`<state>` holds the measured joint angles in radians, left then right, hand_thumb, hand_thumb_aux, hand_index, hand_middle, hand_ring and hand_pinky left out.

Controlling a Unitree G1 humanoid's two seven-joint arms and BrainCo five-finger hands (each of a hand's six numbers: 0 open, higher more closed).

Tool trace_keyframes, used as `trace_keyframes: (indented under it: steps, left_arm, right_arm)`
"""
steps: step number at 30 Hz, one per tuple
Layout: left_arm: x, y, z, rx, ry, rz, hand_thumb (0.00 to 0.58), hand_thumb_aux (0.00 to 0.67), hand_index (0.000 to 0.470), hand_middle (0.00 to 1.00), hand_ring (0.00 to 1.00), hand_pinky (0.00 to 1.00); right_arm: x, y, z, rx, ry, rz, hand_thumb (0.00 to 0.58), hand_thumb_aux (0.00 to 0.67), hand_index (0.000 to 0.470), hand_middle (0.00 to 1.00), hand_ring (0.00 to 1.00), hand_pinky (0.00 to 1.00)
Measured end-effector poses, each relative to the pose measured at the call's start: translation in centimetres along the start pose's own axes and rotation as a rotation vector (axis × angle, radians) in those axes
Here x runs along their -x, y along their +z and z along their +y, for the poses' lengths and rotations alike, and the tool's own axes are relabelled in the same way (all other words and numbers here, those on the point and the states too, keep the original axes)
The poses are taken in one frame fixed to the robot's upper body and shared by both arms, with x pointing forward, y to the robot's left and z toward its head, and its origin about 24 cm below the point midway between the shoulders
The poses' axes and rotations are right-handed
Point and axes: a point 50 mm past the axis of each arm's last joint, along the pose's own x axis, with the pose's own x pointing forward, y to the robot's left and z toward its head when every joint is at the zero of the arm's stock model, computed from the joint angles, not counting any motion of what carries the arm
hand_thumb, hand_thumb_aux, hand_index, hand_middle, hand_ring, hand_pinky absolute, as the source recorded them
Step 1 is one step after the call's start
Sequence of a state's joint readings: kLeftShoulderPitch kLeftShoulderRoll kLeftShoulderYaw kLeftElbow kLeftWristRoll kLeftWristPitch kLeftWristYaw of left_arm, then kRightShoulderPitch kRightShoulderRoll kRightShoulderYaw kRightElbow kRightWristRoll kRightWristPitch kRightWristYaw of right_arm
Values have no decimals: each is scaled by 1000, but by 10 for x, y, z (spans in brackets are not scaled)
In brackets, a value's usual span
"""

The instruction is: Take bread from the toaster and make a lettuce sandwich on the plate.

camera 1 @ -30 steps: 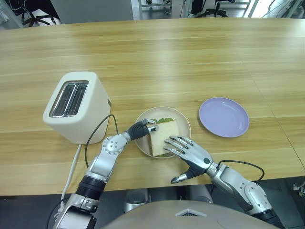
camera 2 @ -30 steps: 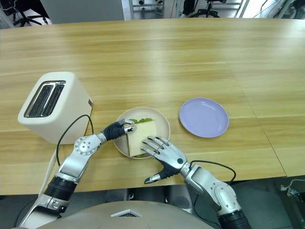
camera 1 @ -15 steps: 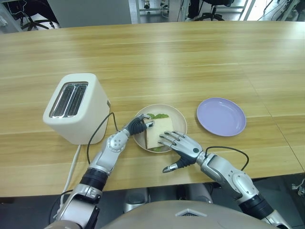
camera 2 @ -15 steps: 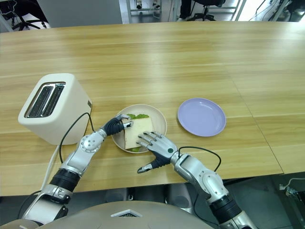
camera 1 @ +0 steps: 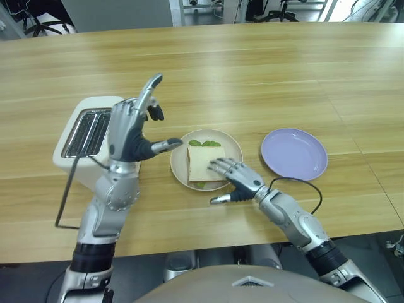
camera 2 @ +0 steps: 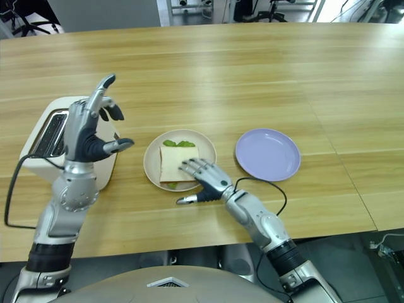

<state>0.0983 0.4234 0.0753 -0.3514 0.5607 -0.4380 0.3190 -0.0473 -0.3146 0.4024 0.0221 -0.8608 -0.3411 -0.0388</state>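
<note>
A slice of white bread (camera 1: 203, 163) lies on lettuce (camera 1: 205, 144) on the beige plate (camera 1: 179, 168); green leaf shows past the bread's far edge. My right hand (camera 1: 235, 180) is open, its fingers spread just above the bread's right side. Raised above the table, my left hand (camera 1: 134, 126) is open and holds nothing, in front of the cream toaster (camera 1: 88, 129). The toaster's two slots (camera 2: 49, 134) look dark, and I cannot tell whether bread is inside.
An empty purple plate (camera 1: 294, 154) sits to the right of the beige plate. A black cable (camera 1: 66, 196) loops out beside my left arm. A black cable (camera 1: 297, 184) runs along my right forearm. Bare wood stretches beyond the plates.
My left hand has let go at the plate's left rim and risen high in front of the toaster, fingers spread. My right hand is moving just above the bread. The camera has barely shifted.
</note>
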Motion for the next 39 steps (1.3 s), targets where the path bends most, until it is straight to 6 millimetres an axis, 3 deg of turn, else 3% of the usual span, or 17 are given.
trace_keyframes:
  steps: [1, 2, 3, 4, 8, 11, 16, 20, 23, 27, 33, 39]
  left_arm:
    - [2, 2, 2, 20, 5, -3, 0, 0, 0, 118, 118, 118]
    - [5, 5, 3, 54, 7, -2, 445, 347, 238, 533, 533, 533]
    - [8, 8, 4, 105, 1, -1, 580, 670, 460, 1000, 1000, 1000]
    - [13, 10, 5, 167, -17, 3, 580, 670, 460, 1000, 1000, 1000]
    - [35, 18, 0, 447, -166, 29, 580, 670, 460, 1000, 1000, 1000]
    - [47, 22, 2, 577, -288, 21, 580, 670, 460, 1000, 1000, 1000]
    - [82, 25, -17, 654, -675, 56, 580, 670, 460, 1000, 1000, 1000]
    - [118, 7, -47, 433, -1029, 145, 580, 670, 460, 1000, 1000, 1000]
    - [130, -6, -66, 256, -1179, 161, 580, 670, 460, 1000, 1000, 1000]
    - [131, -16, -88, 98, -1245, 130, 580, 670, 460, 1000, 1000, 1000]
    - [93, -26, -127, -120, -1206, -7, 580, 670, 460, 1000, 1000, 1000]
    - [61, -43, -148, -277, -1169, -19, 580, 670, 460, 1000, 1000, 1000]
  right_arm:
    - [0, 0, -6, -22, -43, -8, 580, 670, 460, 0, 0, 0]
    - [-1, 0, -15, -62, -98, -22, 580, 670, 460, 0, 0, 0]
    - [-2, 2, -24, -130, -154, -44, 580, 670, 460, 749, 749, 749]
    - [-1, 5, -33, -217, -209, -72, 580, 670, 460, 1000, 1000, 1000]
    - [11, 16, -70, -577, -326, -225, 580, 670, 460, 1000, 1000, 1000]
    - [23, 16, -68, -742, -222, -264, 580, 670, 460, 1000, 1000, 1000]
    - [49, 14, -33, -776, 141, -220, 580, 670, 460, 1000, 1000, 1000]
    - [66, 10, 11, -597, 447, -115, 580, 670, 460, 1000, 1000, 1000]
    - [73, 5, 39, -439, 589, -58, 580, 670, 460, 1000, 1000, 1000]
    - [63, 0, 49, -260, 582, -47, 580, 670, 460, 1000, 1000, 1000]
    - [27, -6, 57, -39, 494, -52, 580, 670, 460, 1000, 1000, 1000]
    - [-17, -16, 55, 108, 397, -32, 580, 670, 460, 1000, 1000, 1000]
